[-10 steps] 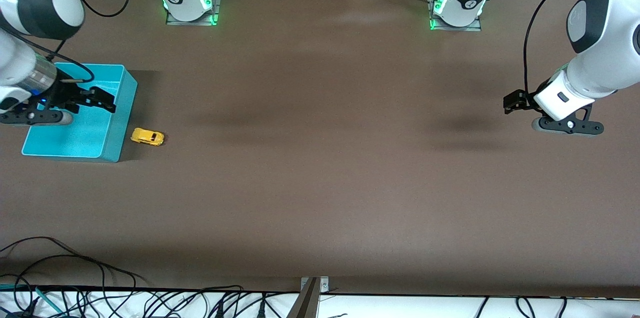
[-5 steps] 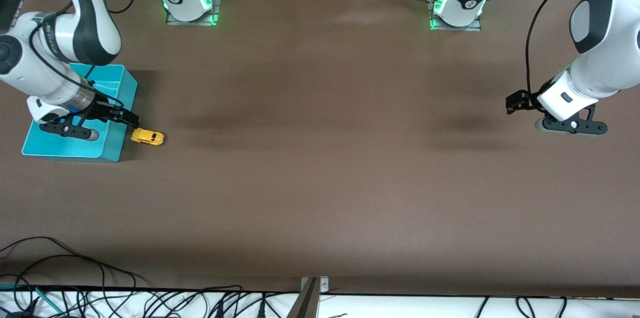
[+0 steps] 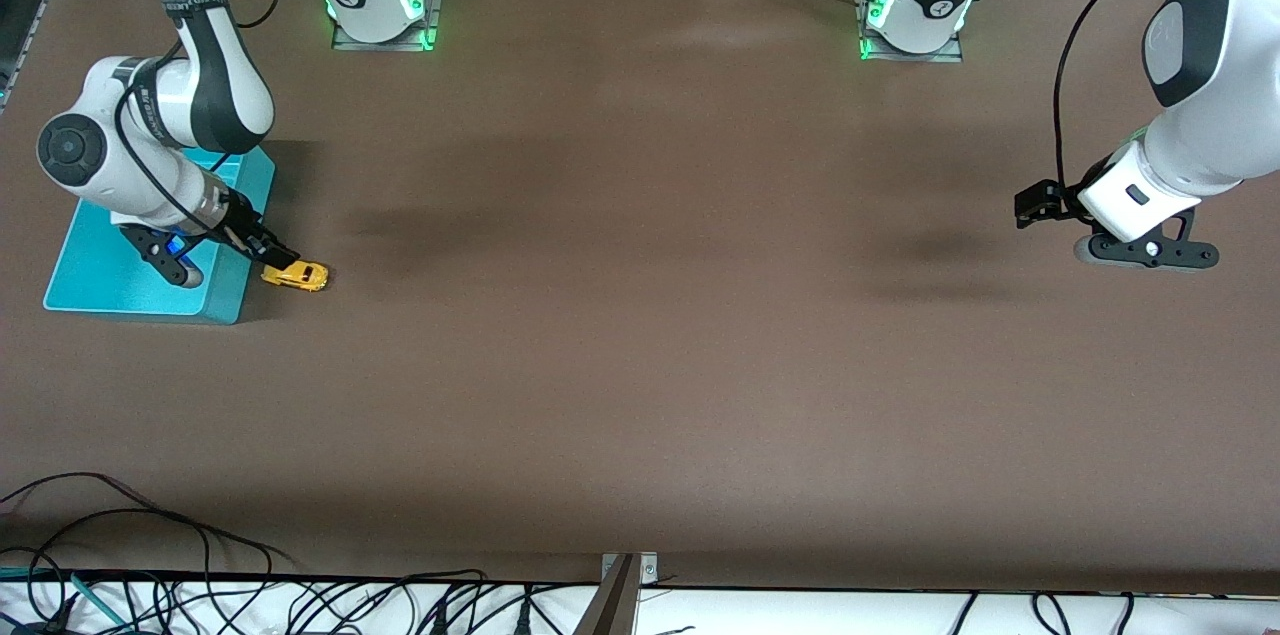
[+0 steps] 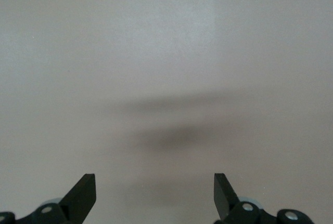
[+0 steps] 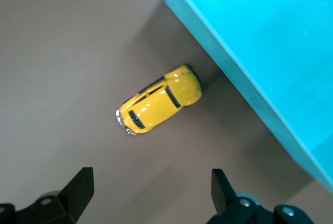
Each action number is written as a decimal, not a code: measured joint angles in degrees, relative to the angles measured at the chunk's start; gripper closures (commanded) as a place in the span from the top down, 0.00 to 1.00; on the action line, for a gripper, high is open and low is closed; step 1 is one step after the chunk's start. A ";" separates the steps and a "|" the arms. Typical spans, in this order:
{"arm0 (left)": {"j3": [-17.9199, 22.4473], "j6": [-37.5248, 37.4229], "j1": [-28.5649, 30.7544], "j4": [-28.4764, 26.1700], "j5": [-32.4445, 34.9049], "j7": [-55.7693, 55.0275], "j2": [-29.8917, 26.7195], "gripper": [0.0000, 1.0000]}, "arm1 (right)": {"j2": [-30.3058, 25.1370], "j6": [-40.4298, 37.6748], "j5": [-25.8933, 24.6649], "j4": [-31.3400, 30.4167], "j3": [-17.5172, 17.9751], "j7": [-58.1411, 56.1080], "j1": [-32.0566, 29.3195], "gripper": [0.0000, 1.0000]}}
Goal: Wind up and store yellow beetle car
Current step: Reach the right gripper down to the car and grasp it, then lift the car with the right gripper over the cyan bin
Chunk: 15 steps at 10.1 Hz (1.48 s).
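Yellow beetle car (image 3: 295,274) on the brown table (image 3: 640,335), just beside the turquoise bin's (image 3: 225,285) wall at the right arm's end, not yet picked up

Right gripper (image 3: 268,252) low over the car, fingers spread wide and empty; in the right wrist view the car (image 5: 159,100) ahead of the two fingertips (image 5: 78,187), lying slantwise to their line, nose close to the bin wall (image 5: 244,94)

Left gripper (image 3: 1035,205) also spread and empty, waiting over bare table at the left arm's end, well apart from the car

Likely light, hard and glossy, so apt to slip or roll on its wheels; rounded roof a poor hold, flat flanks between the wheels the better place to pinch, with the wrist turned to square the fingers across the body

Narrow gap at the bin side, possibly tight for one finger

No winding key or knob to make out; wheels mostly hidden beneath the body; bin interior partly covered by the right arm in the front view, contents unclear
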 measured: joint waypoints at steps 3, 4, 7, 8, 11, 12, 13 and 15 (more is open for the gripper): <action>0.00 0.00 0.16 0.00 0.00 0.00 0.00 1.00 | 2.77 3.21 -0.13 -0.16 -0.11 20.50 -0.97 1.00; 0.00 0.00 0.17 0.00 0.00 0.00 0.00 1.00 | 3.82 4.53 -0.14 -0.20 -0.14 26.30 -1.62 1.00; 0.00 0.00 0.18 -0.06 0.00 0.00 0.00 1.00 | 7.18 8.15 -0.15 -0.32 -0.17 32.17 -3.32 1.00; 0.00 0.00 0.18 -0.06 0.00 0.00 0.00 1.00 | 8.36 9.10 -0.15 -0.35 -0.16 32.56 -3.35 1.00; 0.00 0.00 0.19 -0.08 0.00 0.00 0.01 1.00 | 11.21 11.22 -0.14 -0.35 -0.13 32.94 -3.34 1.00; 0.00 0.00 0.19 -0.08 0.00 0.00 0.01 1.00 | 11.73 11.89 -0.14 -0.35 -0.13 32.97 -3.34 0.70; 0.00 0.00 0.19 -0.08 0.00 0.00 0.01 1.00 | 11.96 12.13 -0.14 -0.35 -0.13 32.98 -3.34 0.20; 0.00 0.00 0.19 -0.08 0.00 0.00 0.01 1.00 | 11.90 12.34 -0.15 -0.15 -0.10 33.05 -3.34 0.00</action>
